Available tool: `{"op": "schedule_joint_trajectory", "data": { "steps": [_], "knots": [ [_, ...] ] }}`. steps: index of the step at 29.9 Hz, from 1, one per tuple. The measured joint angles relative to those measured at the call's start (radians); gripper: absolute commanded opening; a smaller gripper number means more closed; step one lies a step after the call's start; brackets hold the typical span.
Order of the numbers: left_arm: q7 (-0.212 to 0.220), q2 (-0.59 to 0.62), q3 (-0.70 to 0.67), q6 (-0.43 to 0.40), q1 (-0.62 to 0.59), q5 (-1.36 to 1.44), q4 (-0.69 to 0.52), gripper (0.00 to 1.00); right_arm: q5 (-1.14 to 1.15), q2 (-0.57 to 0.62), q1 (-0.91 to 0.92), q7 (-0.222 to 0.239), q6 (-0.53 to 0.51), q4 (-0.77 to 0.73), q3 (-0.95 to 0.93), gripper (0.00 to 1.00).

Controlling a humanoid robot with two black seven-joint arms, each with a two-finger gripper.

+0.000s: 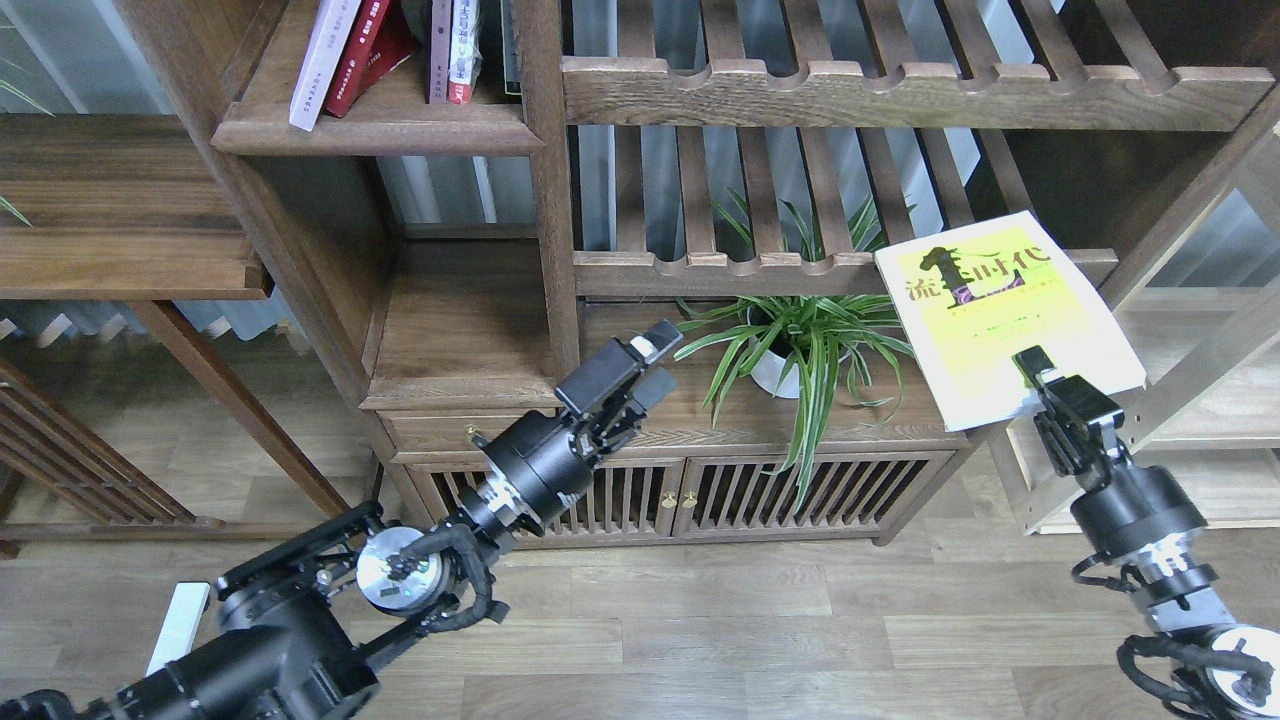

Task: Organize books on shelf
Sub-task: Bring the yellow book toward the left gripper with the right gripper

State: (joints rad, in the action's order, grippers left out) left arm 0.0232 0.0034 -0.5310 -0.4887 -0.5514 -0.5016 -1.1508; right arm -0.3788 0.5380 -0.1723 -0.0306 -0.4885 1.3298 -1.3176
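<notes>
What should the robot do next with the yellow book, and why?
Probably lift the yellow book up and left toward the shelf. The right gripper holds it by its lower edge, low beside the plant, far from the other books.

Illumination is bright, even and diffuse, with daylight entering behind the slatted rack (760, 180), the yellow-green book (1000, 315) right of it slightly overexposed yet sharp, soft shadow beneath it, and mild wide-angle bending toward the frame edges.

Yellow-green book (1000, 320) with black title, dark-brown shelf (375, 125), green-and-white striped plant (800, 345), black claws.
</notes>
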Motion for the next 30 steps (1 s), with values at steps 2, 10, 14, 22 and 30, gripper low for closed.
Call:
{"op": "schedule_joint_trajectory", "data": {
  "steps": [2,10,14,22,30],
  "knots": [
    [0.0,-0.002,0.0,0.0,-0.001,-0.046,0.001,0.96,0.0,-0.015,0.013,0.0,0.0,0.0,0.0,0.0],
    [0.001,-0.004,-0.024,0.0,-0.038,-0.128,0.045,0.95,0.0,-0.087,0.053,0.0,0.0,0.0,0.001,0.0],
    [0.001,-0.004,-0.029,0.0,-0.056,-0.13,0.096,0.95,0.0,-0.107,0.069,0.002,0.0,0.0,0.025,0.0],
    [0.004,-0.004,-0.03,0.0,-0.079,-0.161,0.135,0.94,0.025,-0.14,0.098,0.006,0.0,0.0,0.104,0.0],
    [0.044,-0.004,-0.022,0.0,-0.093,-0.227,0.137,0.94,0.065,-0.251,0.16,0.009,0.0,0.0,0.159,0.0]
  ]
}}
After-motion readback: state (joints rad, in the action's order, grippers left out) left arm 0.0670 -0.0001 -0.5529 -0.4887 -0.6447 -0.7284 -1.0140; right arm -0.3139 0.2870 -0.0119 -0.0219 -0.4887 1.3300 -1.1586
